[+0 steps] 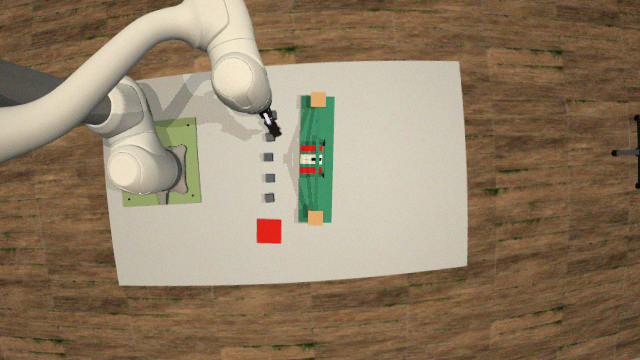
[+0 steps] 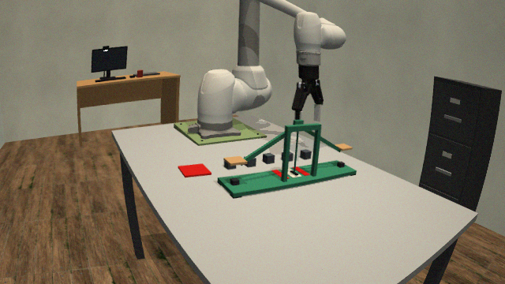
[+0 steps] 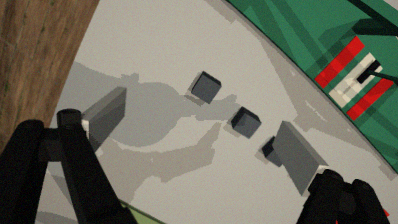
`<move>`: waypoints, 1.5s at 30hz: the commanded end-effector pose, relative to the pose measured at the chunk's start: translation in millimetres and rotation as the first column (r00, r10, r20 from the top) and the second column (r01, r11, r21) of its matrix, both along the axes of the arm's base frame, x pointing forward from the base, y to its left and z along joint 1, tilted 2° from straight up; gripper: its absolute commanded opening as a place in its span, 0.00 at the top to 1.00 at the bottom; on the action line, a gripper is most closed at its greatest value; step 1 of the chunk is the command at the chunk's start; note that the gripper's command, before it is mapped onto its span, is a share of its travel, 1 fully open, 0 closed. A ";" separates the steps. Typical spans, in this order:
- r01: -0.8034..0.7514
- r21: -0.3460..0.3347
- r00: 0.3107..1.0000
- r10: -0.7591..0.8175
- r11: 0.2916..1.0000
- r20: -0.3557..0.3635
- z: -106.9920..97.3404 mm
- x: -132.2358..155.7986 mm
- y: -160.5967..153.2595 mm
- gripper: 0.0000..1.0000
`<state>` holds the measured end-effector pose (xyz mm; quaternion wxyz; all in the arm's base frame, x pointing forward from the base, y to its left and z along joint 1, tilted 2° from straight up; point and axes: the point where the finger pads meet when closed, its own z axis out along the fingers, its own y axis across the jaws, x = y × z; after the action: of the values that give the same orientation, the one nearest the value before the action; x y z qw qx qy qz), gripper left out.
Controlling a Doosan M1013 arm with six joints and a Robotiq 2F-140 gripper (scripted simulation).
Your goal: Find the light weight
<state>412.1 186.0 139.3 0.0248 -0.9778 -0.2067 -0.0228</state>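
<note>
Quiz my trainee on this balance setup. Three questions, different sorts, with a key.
1. True or false: both tan pans of the balance carry nothing.
2. The pointer hangs over: A) a red field, B) the white field, C) a pan.
3. Fill in: the gripper is ___ and holds nothing.

Key:
1. True.
2. B, the white field.
3. Open.
</note>
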 end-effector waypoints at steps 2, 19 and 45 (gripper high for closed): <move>0.324 0.000 0.946 -0.324 0.946 -0.009 -6.5 0.1 0.1 0.00; 0.918 0.022 0.396 -0.914 0.396 -0.085 -14.7 0.1 0.0 0.00; 0.942 -0.018 -0.335 -0.941 -0.334 -0.048 -14.9 0.1 0.0 0.65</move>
<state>412.5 185.8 124.5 0.0171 -0.7340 0.6788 -0.0136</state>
